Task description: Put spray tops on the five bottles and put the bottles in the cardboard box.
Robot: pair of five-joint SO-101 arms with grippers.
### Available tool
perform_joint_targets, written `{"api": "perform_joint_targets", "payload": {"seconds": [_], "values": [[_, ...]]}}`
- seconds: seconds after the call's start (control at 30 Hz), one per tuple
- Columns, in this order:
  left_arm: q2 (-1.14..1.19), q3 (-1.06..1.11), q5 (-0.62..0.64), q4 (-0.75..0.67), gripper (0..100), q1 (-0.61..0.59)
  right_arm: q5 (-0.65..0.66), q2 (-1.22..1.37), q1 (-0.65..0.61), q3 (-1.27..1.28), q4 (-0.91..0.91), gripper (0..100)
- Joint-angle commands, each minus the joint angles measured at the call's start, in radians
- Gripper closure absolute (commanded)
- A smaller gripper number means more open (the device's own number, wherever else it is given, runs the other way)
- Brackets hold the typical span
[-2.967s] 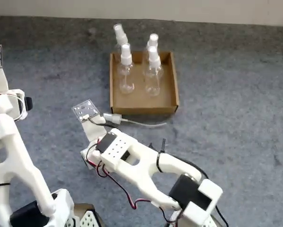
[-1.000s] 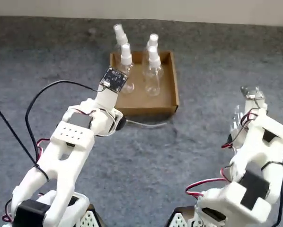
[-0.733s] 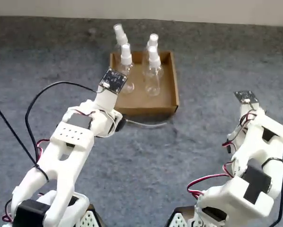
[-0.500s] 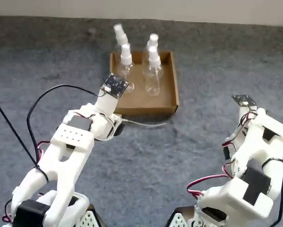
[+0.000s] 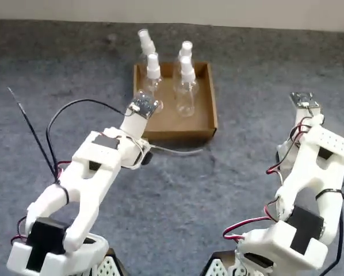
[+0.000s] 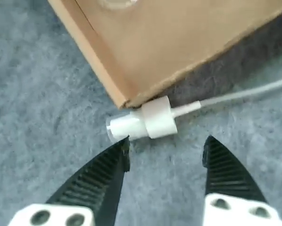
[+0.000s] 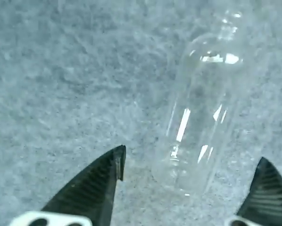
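Observation:
A loose white spray top [image 6: 148, 123] with its thin tube [image 5: 178, 150] lies on the grey carpet against the front left corner of the cardboard box [image 6: 178, 42]. My left gripper [image 6: 167, 143] hangs open just above it, one finger on either side. Farther right, a clear bottle [image 7: 202, 113] with no top lies on its side on the carpet. My right gripper [image 7: 192, 157] is open over the bottle's base end. Several bottles [image 5: 153, 86] with spray tops stand in and at the back of the cardboard box [image 5: 213, 112].
The left arm [image 5: 97, 172] stretches from the near left toward the box. Its black cable [image 5: 39, 144] loops out to the left. The right arm [image 5: 313, 167] stands at the right edge. Open carpet [image 5: 218, 190] lies between the arms.
The arm that reached the spray top three seconds ago has swung to the far right, over the bottle. The left arm has come in and settled lower over the spray top.

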Motion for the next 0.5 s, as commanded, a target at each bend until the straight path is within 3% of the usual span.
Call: {"api": "perform_joint_targets", "payload": {"seconds": [0.0,0.13,0.27,0.47], "values": [[0.004,-0.056,0.014,-0.041,78,-0.012,-0.009,-0.05,-0.008,-0.056,-0.008,64.9],[0.001,-0.053,0.021,-0.038,78,-0.016,-0.005,-0.05,-0.005,-0.056,-0.042,64.9],[0.01,-0.061,0.13,-0.049,78,-0.044,-0.008,-0.05,-0.008,-0.053,-0.033,64.9],[0.013,-0.051,0.184,-0.101,78,-0.045,-0.008,-0.05,-0.004,-0.051,-0.033,64.9]]}}
